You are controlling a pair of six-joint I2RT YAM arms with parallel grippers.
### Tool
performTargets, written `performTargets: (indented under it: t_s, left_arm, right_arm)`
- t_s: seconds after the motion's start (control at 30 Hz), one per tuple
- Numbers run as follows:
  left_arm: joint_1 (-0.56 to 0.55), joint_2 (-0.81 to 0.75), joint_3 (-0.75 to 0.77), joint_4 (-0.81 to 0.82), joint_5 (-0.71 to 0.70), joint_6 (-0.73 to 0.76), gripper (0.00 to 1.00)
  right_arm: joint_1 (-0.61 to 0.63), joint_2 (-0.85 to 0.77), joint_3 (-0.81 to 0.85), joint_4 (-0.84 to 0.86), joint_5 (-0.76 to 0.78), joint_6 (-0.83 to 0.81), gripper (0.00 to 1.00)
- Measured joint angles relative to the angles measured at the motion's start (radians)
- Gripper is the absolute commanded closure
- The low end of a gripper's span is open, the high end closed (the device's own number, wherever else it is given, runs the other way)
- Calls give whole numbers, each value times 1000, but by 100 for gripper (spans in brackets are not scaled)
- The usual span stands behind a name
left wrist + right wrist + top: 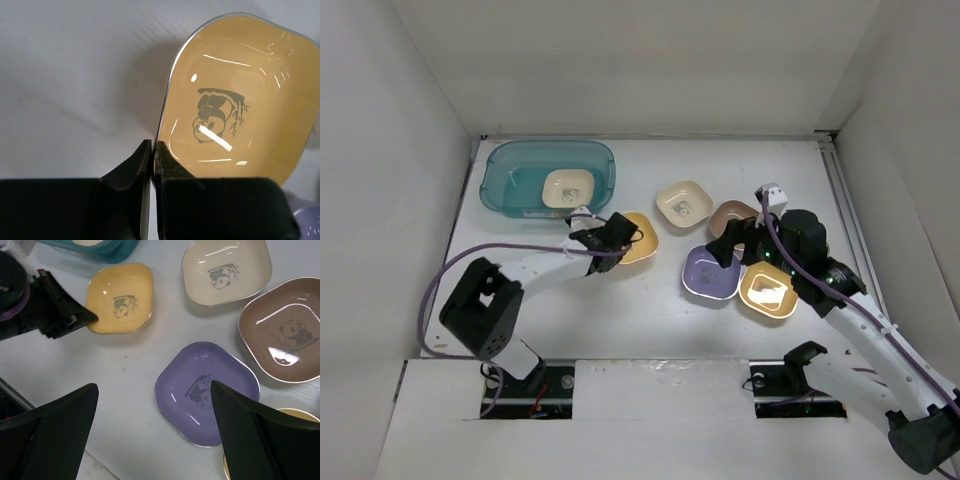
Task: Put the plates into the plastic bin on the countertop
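My left gripper (618,236) is shut on the near-left rim of a yellow plate (640,238) that lies on the white countertop (620,310) just right of the teal plastic bin (510,165). The left wrist view shows the fingers (167,162) pinching the yellow plate's (235,100) rim. A cream plate (567,188) lies in the bin. My right gripper (722,252) is open and empty above the purple plate (710,274). In the right wrist view the right gripper (154,387) hangs over the purple plate's (207,392) left edge.
Loose on the countertop lie a cream plate (683,204), a brown plate (732,217) and an orange plate (768,291); the purple plate overlaps the orange one. White walls close in the left, back and right. A purple cable (480,255) runs along the left arm.
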Motion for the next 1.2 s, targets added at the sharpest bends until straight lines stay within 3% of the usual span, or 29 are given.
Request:
performTargets:
  t_s: [0.1,0.23,0.33,0.4,0.57,0.83,1.0,1.17,1.2]
  left_arm:
    - [-58,-123,-28,-104,-39,-37,100]
    - [-62,-284,-49,-131,-59,37,100]
    - [-13,-353,-22,-121,-44,137,100]
    - [95,-353,26,-95,38,231,100]
    - [416,-175,260,9,261,480,100]
    - [540,300,770,-41,411,792,100]
    - [659,359,712,-84,508,830,100]
    - [779,358,661,-113,517,831,100]
    - [783,358,661,-112,517,831,95]
  right_arm:
    - [-2,0,0,3,-3,0,0]
    - [-2,0,-3,21,-11,0,0]
    - [-3,0,-11,29,-20,0,0]
    - [-3,2,-13,29,-29,0,0]
    - [-3,7,-13,43,-47,1,0]
    - [-10,14,-16,52,-71,4,0]
    - [-11,13,-48,63,-79,4,0]
    - [-17,17,-56,70,-80,4,0]
    - [-17,19,-56,74,-82,4,0]
